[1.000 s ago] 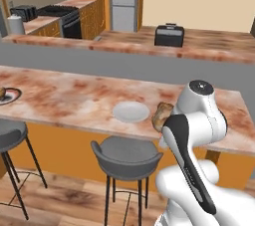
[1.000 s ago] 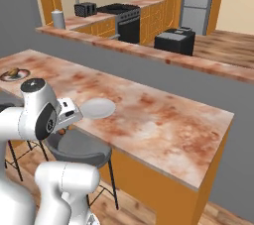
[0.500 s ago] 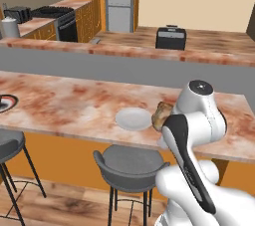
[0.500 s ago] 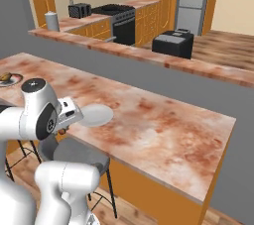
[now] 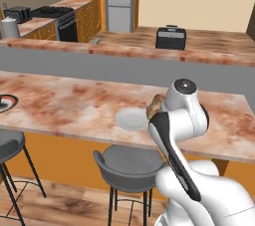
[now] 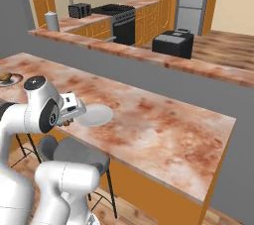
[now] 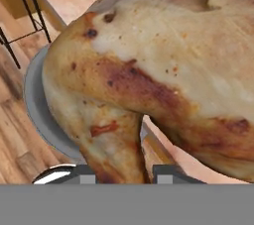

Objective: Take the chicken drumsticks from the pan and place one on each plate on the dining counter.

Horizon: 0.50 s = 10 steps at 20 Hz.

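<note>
Mostly hidden: the gripper (image 5: 152,113) sits behind the arm's white wrist in the left base view, where just a brown tip of the chicken drumstick (image 5: 156,103) pokes out at the wrist's 10 o'clock. In the right base view the hand is seen edge-on and the gripper (image 6: 68,121) is partly covered by its white camera block.

Jaws: only partly closed, clamped on the drumstick. In the hand view the drumstick (image 7: 163,75) takes up most of the picture, golden with dark browned patches, its lower end between the two dark fingertips (image 7: 82,174) at the bottom edge. The contact itself is too close to make out.

Position: the held drumstick hangs above the near edge of the dining table (image 5: 64,105), just at 3 o'clock of the plain pale plate (image 5: 130,119). Same plate (image 6: 94,115) in the right base view, just at 2 o'clock of the hand.

Second plate (image 5: 6,102), dark-rimmed, is cut off by the left frame edge; in the right base view this plate (image 6: 10,79) carries a small brown piece, too small to identify.

A grey stool (image 5: 130,164) stands below the table edge.

No legible writing or labels anywhere.
</note>
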{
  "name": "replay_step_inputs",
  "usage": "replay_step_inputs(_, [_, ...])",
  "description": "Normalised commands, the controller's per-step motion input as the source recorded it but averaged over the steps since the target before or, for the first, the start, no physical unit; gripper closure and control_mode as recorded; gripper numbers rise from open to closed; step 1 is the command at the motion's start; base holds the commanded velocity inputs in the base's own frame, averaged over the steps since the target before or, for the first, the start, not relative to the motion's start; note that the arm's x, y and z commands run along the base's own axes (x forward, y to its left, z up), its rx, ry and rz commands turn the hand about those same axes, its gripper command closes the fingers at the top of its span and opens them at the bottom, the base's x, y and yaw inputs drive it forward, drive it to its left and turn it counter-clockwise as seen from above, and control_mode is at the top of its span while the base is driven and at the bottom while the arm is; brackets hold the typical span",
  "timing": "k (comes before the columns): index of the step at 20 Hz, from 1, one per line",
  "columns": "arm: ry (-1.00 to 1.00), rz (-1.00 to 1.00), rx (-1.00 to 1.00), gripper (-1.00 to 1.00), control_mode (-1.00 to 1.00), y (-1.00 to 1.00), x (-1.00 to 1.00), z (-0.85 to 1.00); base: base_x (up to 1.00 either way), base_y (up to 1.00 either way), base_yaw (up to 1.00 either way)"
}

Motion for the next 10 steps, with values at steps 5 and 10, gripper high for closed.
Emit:
replay_step_inputs(5, [0.01, -0.03, 0.06, 1.00, -1.00, -0.06, 0.94, 0.00, 0.00, 0.00, 0.00])
replay_step_inputs(10, [0.12, 0.01, 0.12, 1.00, -1.00, -0.06, 0.78, -0.09, 0.00, 0.00, 0.00])
